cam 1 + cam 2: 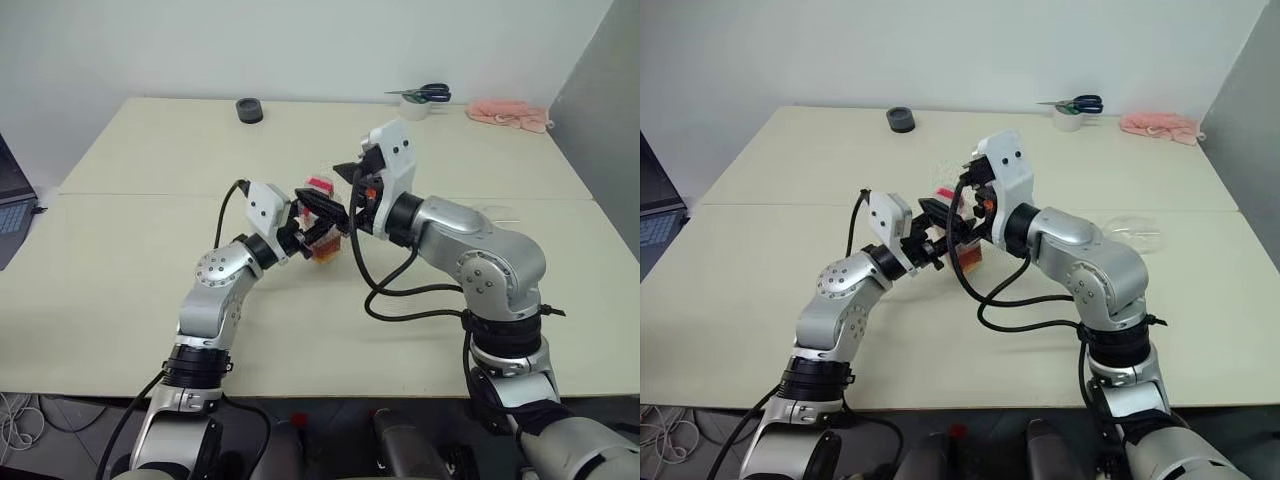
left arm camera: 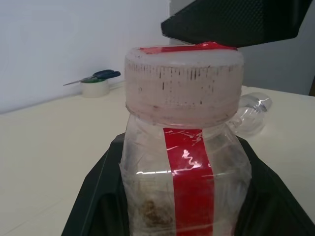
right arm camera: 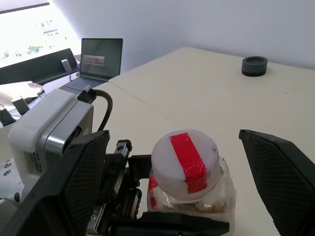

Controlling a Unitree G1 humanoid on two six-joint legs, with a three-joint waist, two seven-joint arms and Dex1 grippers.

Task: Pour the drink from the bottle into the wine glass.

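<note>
My left gripper (image 1: pixel 318 228) is shut on the bottle (image 2: pixel 184 162), a small clear plastic one with a red label strip and a red-and-white cap (image 3: pixel 184 164), held tilted above the table's middle. The amber drink (image 1: pixel 327 253) sits in its lower end. Above it, my right gripper (image 3: pixel 174 142) is open, one finger on each side of the cap and apart from it. One of its black fingers (image 2: pixel 231 22) hangs just over the cap. The clear wine glass (image 1: pixel 1135 232) is on the table to the right, beyond my right arm; I cannot tell whether it stands or lies.
At the table's far edge are a black round object (image 1: pixel 249 110), a white tape roll (image 1: pixel 412 108) with scissors (image 1: pixel 425 94) on it, and a pink cloth (image 1: pixel 510 113). A laptop (image 3: pixel 101 59) stands off the left side. A seam (image 1: pixel 130 194) crosses the table.
</note>
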